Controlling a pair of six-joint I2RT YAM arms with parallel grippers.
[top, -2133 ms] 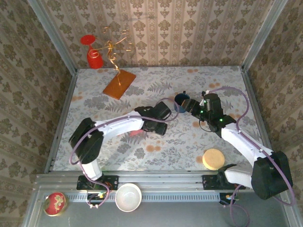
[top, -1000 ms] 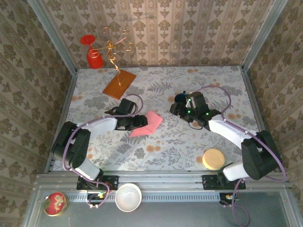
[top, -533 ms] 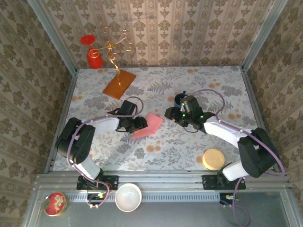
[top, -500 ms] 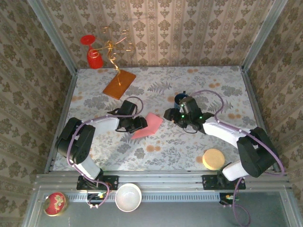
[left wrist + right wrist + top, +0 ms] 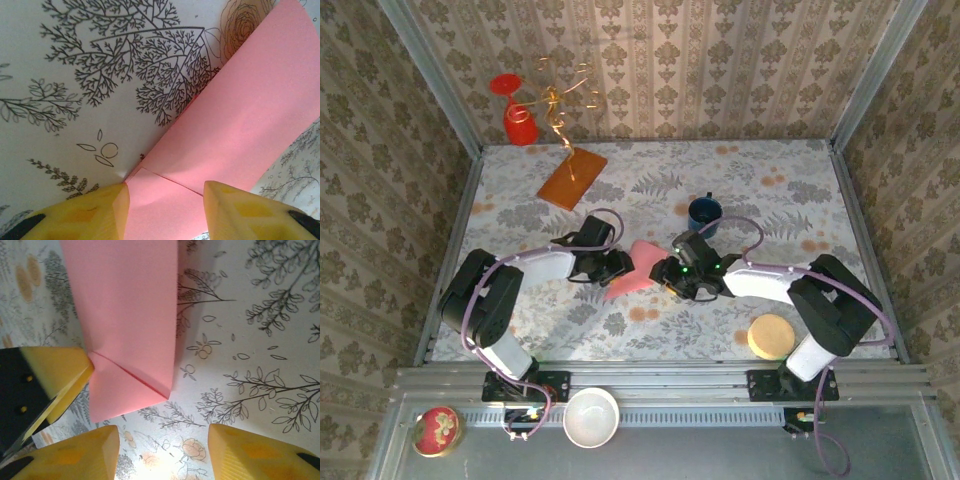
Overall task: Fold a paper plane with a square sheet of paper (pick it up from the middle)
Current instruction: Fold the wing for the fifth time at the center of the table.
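Right now your left fingers stand apart, tips down on the surface, straddling a folded corner of the sheet of paper; one tip touches its edge. Your right fingers are apart too, with the sheet's end just ahead of their gap. The sheet lies flat mid-surface as a folded strip. In the top view its long axis runs diagonally, near-left to far-right. Its diagonal crease sits at the end nearest both sets of fingers.

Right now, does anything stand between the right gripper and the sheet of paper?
Nothing visible does. The sheet of paper lies ahead of the right gripper; the left gripper is at its edge, to one side.
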